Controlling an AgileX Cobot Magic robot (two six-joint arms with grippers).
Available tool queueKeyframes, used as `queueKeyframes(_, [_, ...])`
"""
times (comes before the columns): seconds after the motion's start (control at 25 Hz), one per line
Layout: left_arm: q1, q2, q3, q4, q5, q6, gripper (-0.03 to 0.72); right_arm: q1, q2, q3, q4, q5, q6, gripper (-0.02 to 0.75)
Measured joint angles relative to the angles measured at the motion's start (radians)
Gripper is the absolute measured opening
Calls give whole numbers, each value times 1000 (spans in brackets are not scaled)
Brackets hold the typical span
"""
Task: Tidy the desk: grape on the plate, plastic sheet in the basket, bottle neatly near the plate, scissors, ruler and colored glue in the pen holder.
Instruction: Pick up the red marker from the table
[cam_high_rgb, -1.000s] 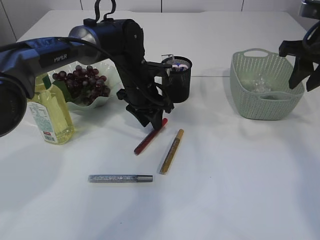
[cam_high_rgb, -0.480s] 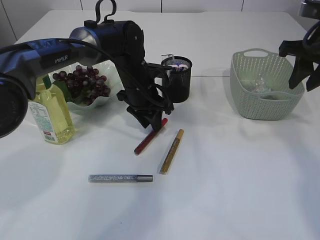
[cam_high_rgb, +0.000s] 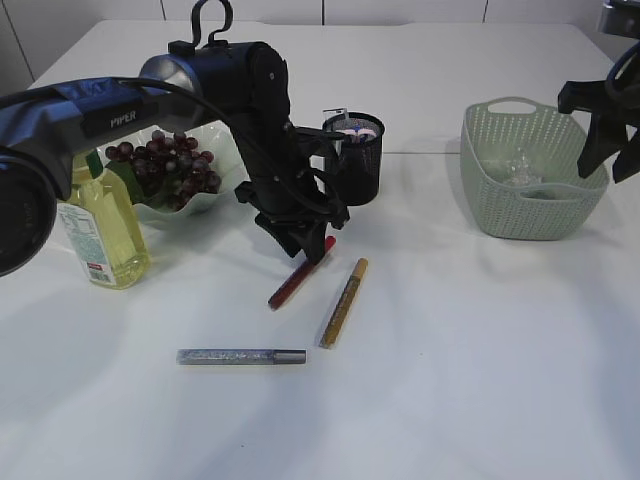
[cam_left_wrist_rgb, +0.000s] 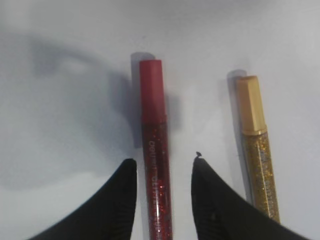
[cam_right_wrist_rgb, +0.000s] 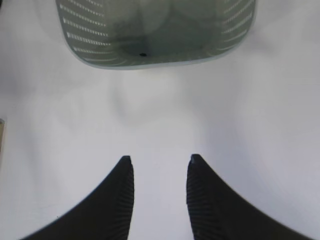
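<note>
Red glitter glue stick (cam_left_wrist_rgb: 155, 170) lies on the white table (cam_high_rgb: 450, 350), its body between the black left gripper's (cam_left_wrist_rgb: 164, 167) parted fingertips, which straddle it without clearly pinching it. A gold glitter glue stick (cam_left_wrist_rgb: 256, 145) lies just beside it, and a silver one (cam_high_rgb: 240, 356) nearer the front. The black mesh pen holder (cam_high_rgb: 355, 155) stands behind. The right gripper (cam_right_wrist_rgb: 159, 167) hangs open and empty near the pale green plastic basket (cam_high_rgb: 530, 210).
</note>
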Motion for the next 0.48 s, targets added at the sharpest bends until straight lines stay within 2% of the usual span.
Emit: queueKeyframes(0.48, [0,5,0,-5,0,0,269,0,0,0,0,0,-2,296])
